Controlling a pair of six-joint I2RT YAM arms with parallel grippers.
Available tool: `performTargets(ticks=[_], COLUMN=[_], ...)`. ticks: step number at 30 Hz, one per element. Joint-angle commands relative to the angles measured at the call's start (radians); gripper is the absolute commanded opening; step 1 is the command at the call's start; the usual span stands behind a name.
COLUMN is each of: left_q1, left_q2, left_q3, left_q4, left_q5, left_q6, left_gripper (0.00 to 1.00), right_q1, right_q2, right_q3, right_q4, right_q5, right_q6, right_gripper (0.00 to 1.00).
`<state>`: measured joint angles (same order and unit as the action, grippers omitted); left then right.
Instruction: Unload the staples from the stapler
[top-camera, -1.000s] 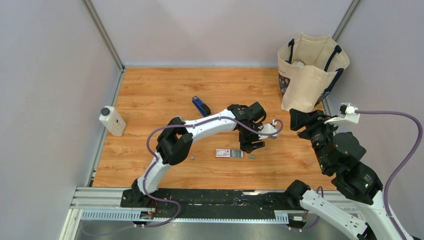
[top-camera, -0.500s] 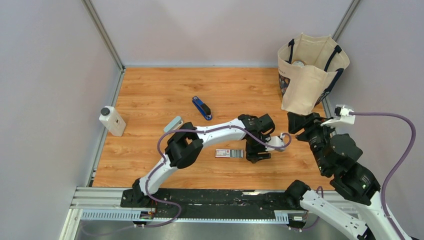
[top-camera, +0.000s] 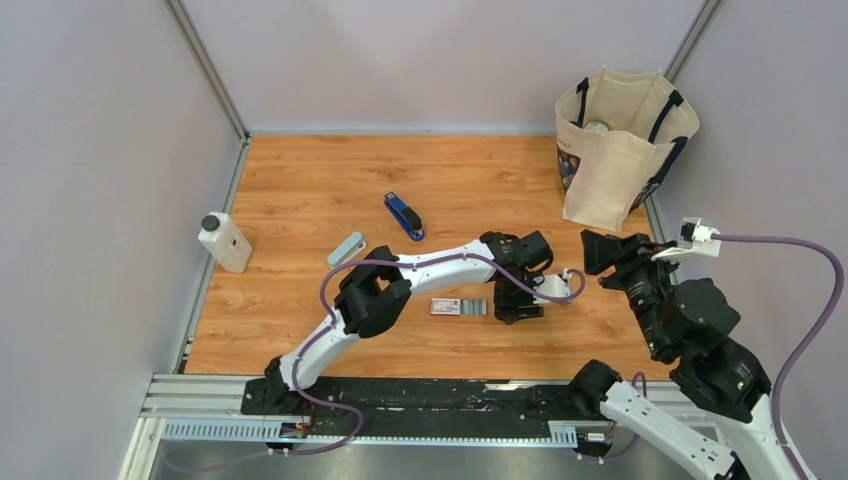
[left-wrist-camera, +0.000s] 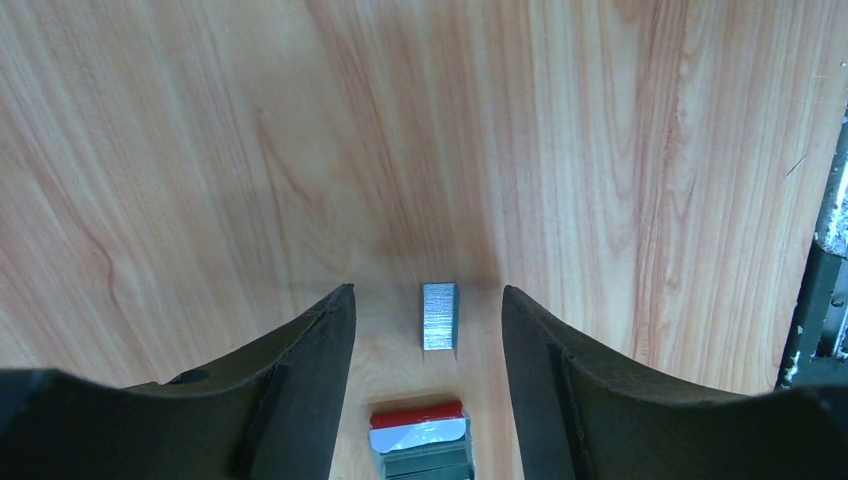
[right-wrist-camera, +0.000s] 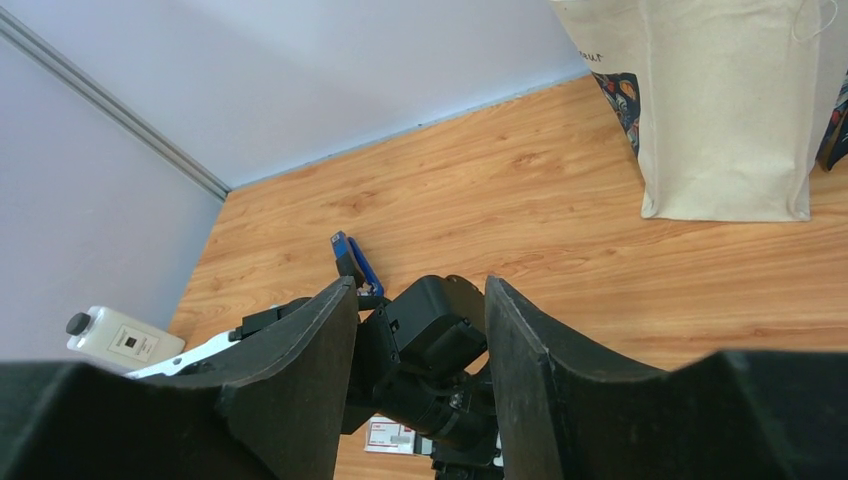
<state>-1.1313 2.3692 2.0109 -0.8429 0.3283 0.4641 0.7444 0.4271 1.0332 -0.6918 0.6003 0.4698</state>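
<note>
Fingers of the left gripper (left-wrist-camera: 428, 292) stand wide apart astride the staples (left-wrist-camera: 438, 317), touching neither side of the strip, whose long axis runs parallel to them. The stapler (top-camera: 402, 216) lies well apart, diagonal from far-left to near-right. The top view hides the strip. The right gripper (right-wrist-camera: 420, 285) is spread, empty.

The wooden surface (top-camera: 320, 170) carries a tote bag (top-camera: 620, 150) in its far right corner and a white bottle (top-camera: 224, 241) at its left edge. Around the middle lie the stapler (top-camera: 402, 215), a pale oblong piece (top-camera: 346, 248), a red-and-white box (top-camera: 458, 307) and the staples (left-wrist-camera: 438, 316).
</note>
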Motion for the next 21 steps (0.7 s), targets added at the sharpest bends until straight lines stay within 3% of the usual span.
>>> performTargets(ticks=[1,10,21], left_q1=[-0.005,-0.005,-0.025], left_q2=[0.024,-0.002,-0.079], left_q3=[0.031,-0.024,-0.204], left_q4=[0.001,-0.001,0.083], left_q5=[-0.012,-0.009,-0.110], left_q6=[0.041,0.015,0.024], left_gripper=[0.63,0.54,0.52], right_q1=[-0.002,-0.002,-0.002], right_q2=[-0.014,-0.014,-0.014], right_q3=[0.025,0.030,0.037], right_q4=[0.002,-0.003,-0.005], right_q5=[-0.013,-0.011,-0.004], right_q6=[-0.008,-0.008,-0.019], right_gripper=[0.52,0.51,0.50])
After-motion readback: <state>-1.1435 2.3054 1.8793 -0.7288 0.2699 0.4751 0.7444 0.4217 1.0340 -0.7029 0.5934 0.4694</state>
